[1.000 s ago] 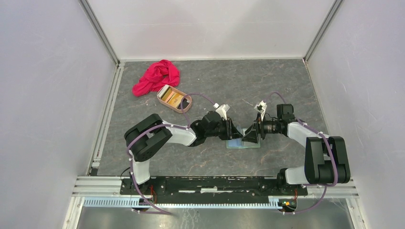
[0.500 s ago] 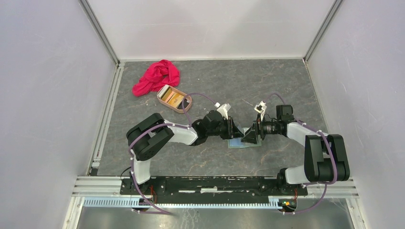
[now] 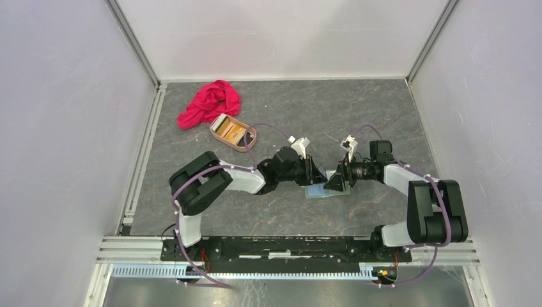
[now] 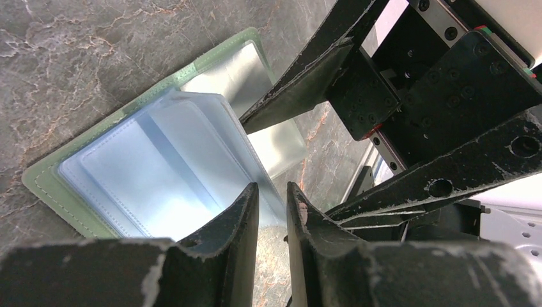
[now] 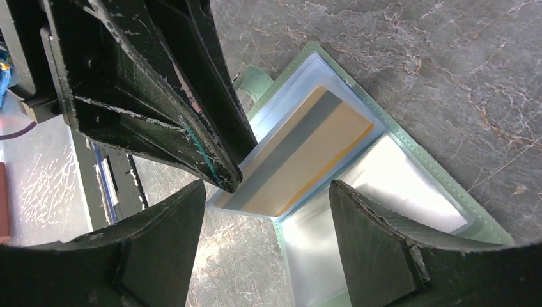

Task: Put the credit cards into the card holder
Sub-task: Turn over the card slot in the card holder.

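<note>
The sage-green card holder point(image 3: 323, 190) lies open on the table between my two grippers. One pale blue pocket leaf point(image 4: 166, 160) is raised off it. An orange-gold credit card with a dark stripe point(image 5: 319, 153) sits inside that leaf. My left gripper point(image 4: 271, 192) is nearly shut, with its tips at the leaf's free edge point(image 5: 230, 182). My right gripper point(image 5: 265, 187) is open wide, low over the holder's near edge, with nothing in it. More cards point(image 3: 230, 131), orange-gold and pale, lie in the pinkish-tan tray point(image 3: 250, 146).
A crumpled red cloth point(image 3: 209, 102) lies at the back left, just beyond the tray. Grey walls close the table on three sides. The two grippers' fingers nearly meet over the holder.
Both grippers and the card holder have barely moved. The left gripper stays at the raised leaf and the right stays open.
</note>
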You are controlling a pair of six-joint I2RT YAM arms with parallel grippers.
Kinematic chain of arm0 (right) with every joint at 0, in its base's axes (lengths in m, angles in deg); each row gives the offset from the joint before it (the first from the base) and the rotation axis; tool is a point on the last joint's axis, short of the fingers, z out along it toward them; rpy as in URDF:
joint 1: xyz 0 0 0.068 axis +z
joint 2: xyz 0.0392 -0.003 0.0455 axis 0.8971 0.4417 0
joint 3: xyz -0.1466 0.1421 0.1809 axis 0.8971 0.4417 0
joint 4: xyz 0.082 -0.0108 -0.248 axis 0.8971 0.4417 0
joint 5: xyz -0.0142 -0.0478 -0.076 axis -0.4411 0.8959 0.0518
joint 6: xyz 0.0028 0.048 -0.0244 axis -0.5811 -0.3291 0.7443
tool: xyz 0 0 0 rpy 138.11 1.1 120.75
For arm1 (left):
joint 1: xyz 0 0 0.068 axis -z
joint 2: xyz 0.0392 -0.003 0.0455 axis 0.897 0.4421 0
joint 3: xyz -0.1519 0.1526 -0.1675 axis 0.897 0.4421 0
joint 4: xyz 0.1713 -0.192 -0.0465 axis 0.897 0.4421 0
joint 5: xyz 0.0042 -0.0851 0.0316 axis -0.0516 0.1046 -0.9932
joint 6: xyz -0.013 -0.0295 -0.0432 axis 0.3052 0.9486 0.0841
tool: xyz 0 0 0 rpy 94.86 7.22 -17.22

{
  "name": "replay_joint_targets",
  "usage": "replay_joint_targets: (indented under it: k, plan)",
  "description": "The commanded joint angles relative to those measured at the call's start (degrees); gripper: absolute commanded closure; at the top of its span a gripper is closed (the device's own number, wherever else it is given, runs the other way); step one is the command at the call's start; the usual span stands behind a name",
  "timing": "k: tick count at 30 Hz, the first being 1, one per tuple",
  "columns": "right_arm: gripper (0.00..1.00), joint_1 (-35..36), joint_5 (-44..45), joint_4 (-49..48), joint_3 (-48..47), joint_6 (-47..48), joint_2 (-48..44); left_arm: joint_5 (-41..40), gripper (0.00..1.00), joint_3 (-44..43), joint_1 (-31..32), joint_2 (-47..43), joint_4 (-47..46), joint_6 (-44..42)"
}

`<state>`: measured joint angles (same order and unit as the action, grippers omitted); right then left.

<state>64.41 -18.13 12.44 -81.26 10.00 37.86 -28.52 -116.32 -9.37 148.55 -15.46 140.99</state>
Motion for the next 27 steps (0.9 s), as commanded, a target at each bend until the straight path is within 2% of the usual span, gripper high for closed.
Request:
replay_joint_targets:
  k: [1, 5, 27]
  plan:
    - [0.24, 0.04, 0.84, -1.83, -0.04, -0.23, -1.34, -0.46, 0.71, -1.29, 0.19, 0.37, -1.19, 0.57]
    - [0.28, -0.15, 1.85, -1.88, 0.04, -0.19, -1.64, -0.83, 0.7, -0.77, 0.17, 0.21, -1.12, 0.56]
    - [0.32, -1.92, 2.12, -1.77, -0.09, -0.28, -1.82, -3.11, 0.61, 2.68, -0.51, -2.87, -1.23, -0.06]
